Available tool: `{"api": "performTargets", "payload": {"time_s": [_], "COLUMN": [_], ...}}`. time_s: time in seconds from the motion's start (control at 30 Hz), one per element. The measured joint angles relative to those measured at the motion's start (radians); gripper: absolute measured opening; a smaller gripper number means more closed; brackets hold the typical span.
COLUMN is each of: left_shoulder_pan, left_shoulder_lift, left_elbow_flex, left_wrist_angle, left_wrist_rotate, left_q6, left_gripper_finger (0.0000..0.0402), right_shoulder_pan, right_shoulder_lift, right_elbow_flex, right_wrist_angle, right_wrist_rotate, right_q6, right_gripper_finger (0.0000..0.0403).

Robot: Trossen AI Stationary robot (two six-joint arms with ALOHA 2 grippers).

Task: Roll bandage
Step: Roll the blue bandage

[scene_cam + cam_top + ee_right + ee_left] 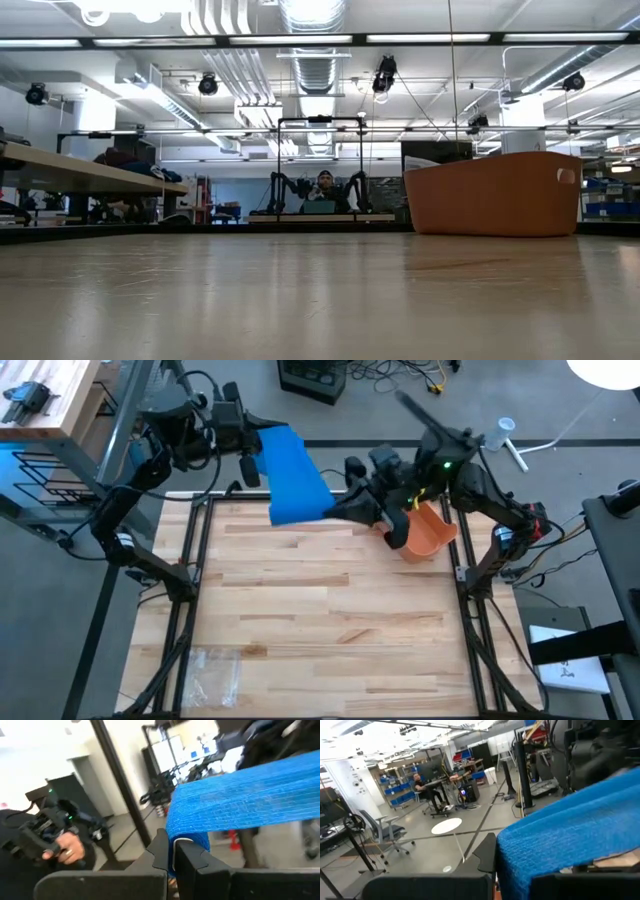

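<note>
A wide blue bandage (292,475) spans the air above the table's far edge between my two grippers. My left gripper (258,460) is shut on its far-left end, and my right gripper (340,505) is shut on its other end, nearer the table's middle. The left wrist view shows the bandage (570,830) running away from my left gripper (495,856). In the right wrist view it (240,802) leads off from my right gripper (173,851). The low view shows neither gripper nor the bandage. My left gripper pinches the bandage's end (509,851) between its two fingers, coming level from the table's left. The cloth hides one finger. The bandage is lifted clear and runs off flat toward the other arm. My right gripper pinches the bandage's other end (186,840) between its two fingers, level from the table's right. There the cloth is bunched or wound in several layers. The band leaves the fingers wide and drawn fairly taut, clear of the table.
An orange bin (425,532) stands at the table's far right, close under my right arm; the low view shows it too (495,195). A clear plastic bag (215,670) lies near the front left. A person's hand (62,845) shows beyond the table.
</note>
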Motion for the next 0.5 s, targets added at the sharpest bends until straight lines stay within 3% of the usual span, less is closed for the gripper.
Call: {"api": "performTargets", "payload": {"time_s": [0.23,0.4,0.5], "left_shoulder_pan": [0.000,-0.008,-0.041], "left_shoulder_lift": [-0.007,0.008,0.011], "left_elbow_flex": [0.000,-0.013,-0.024], "left_wrist_angle": [-0.056,-0.068,-0.070], "left_wrist_rotate": [0.015,0.185,0.211], "left_q6": [-0.032,-0.108,-0.127], "left_gripper_finger": [0.0000,0.0000,0.0000], "right_shoulder_pan": [-0.015,-0.026,-0.032], "right_shoulder_lift": [-0.009,-0.011,-0.011], "right_elbow_flex": [0.000,0.000,0.000], "right_wrist_angle": [0.137,0.262,0.281], "right_wrist_rotate": [0.014,0.027,0.086], "right_q6": [-0.036,-0.052,-0.070], "right_gripper_finger": [0.0003,0.0003,0.0003]}}
